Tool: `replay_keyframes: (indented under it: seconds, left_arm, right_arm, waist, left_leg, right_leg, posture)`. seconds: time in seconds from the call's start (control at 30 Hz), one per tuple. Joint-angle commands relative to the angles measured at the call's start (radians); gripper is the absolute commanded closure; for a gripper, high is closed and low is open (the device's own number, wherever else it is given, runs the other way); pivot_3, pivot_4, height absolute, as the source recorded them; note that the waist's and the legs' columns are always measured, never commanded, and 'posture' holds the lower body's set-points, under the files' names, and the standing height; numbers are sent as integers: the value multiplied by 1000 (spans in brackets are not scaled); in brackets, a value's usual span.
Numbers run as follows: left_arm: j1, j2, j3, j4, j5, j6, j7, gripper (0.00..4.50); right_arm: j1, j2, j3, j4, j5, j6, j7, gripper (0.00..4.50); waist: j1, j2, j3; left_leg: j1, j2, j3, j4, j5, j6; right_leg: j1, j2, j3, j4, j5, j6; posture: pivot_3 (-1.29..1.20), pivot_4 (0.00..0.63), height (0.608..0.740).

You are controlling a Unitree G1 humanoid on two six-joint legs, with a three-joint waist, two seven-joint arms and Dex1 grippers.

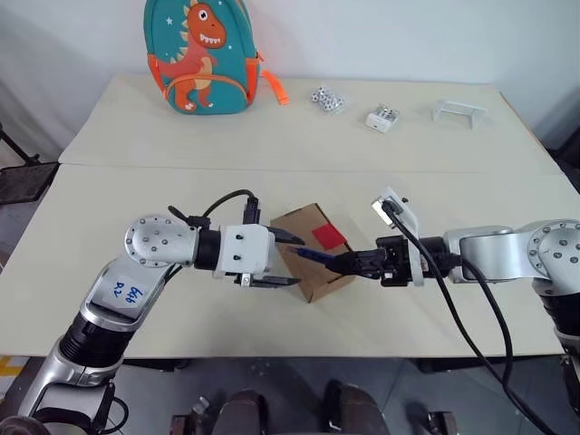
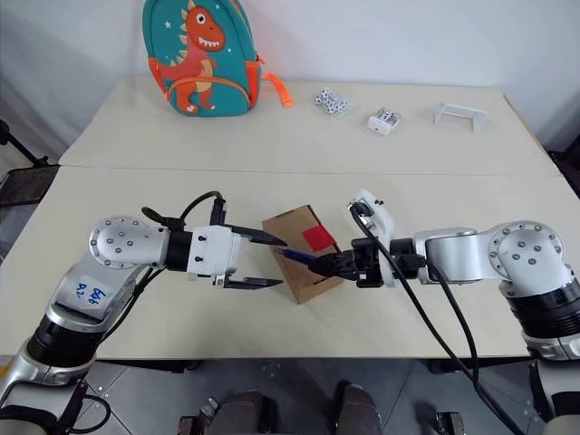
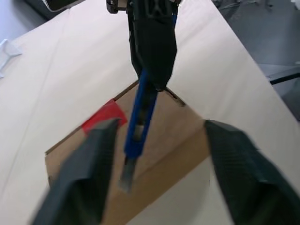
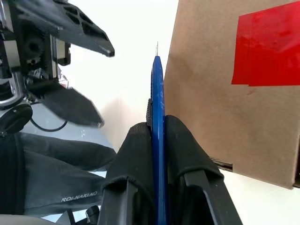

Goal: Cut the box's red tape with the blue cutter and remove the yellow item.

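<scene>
— Where is the box?

— The brown cardboard box point(image 1: 313, 251) sits just below centre frame on the cream table point(image 1: 272, 136), its red tape point(image 1: 330, 236) on the upper face, toward the right.

— And the cutter?

— The blue cutter point(image 1: 314, 256) lies over the box's middle, pinched in the right gripper point(image 1: 349, 264), which reaches in from the right.

— The other arm?

— The left gripper point(image 1: 288, 260) comes from the left, fingers spread wide at the box's left end, holding nothing.

— Beyond that?

— A dinosaur backpack point(image 1: 199, 56) stands top left.
</scene>
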Motion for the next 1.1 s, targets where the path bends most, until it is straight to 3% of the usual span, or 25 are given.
replay_keyframes:
  seconds: [0.03, 0.23, 0.37, 0.47, 0.6, 0.83, 1.1]
  left_arm:
    - [28, 32, 123, -58, -155, 96, -15, 666]
    - [88, 136, 328, 13, -377, 343, -17, 666]
    - [87, 99, 375, 103, -427, 406, 44, 666]
    - [79, 51, 332, 162, -375, 390, 97, 1198]
    - [27, -13, 247, 193, -318, 379, 152, 2387]
    - [-45, -75, 81, 239, -179, 305, 166, 4500]
    - [-115, -163, -10, 292, -103, 278, 191, 4500]
  right_arm:
    - [12, -33, -81, -40, 17, -9, 32, 4410]
    - [56, -151, -225, -72, 17, -10, 104, 4410]
    - [111, -235, -326, -126, -6, -33, 112, 4410]
    - [184, -285, -406, -194, -129, -31, 136, 4410]
    - [288, -298, -466, -326, -307, -56, 194, 4410]
    - [267, -257, -405, -456, -452, -102, 191, 4410]
    - [126, -174, -268, -426, -491, -66, 62, 4410]
  waist:
    - [0, 0, 0]
    - [2, 0, 0]
    - [3, 0, 0]
    - [4, 0, 0]
    - [3, 0, 0]
    - [-2, 0, 0]
    - [0, 0, 0]
  left_leg:
    - [0, 0, 0, 0, 0, 0]
    - [0, 0, 0, 0, 0, 0]
    - [0, 0, 0, 0, 0, 0]
    - [0, 0, 0, 0, 0, 0]
    - [1, 0, 1, 0, 0, 0]
    - [2, 0, 1, -1, 0, -1]
    - [2, 0, 1, -1, 0, -1]
  right_leg:
    - [0, 0, 0, 0, 0, 0]
    - [0, 0, 0, 0, 0, 0]
    - [0, 0, 1, -1, 0, 0]
    - [1, 0, 1, -1, 0, 0]
    - [1, 0, 1, -1, 0, 0]
    - [1, 1, 2, -1, 0, 0]
    - [1, 1, 2, -1, 0, 0]
  posture:
    - [0, 150, 740]
    - [0, 150, 740]
    - [0, 150, 740]
    - [0, 150, 740]
    - [0, 150, 740]
    - [0, 150, 740]
    - [0, 150, 740]
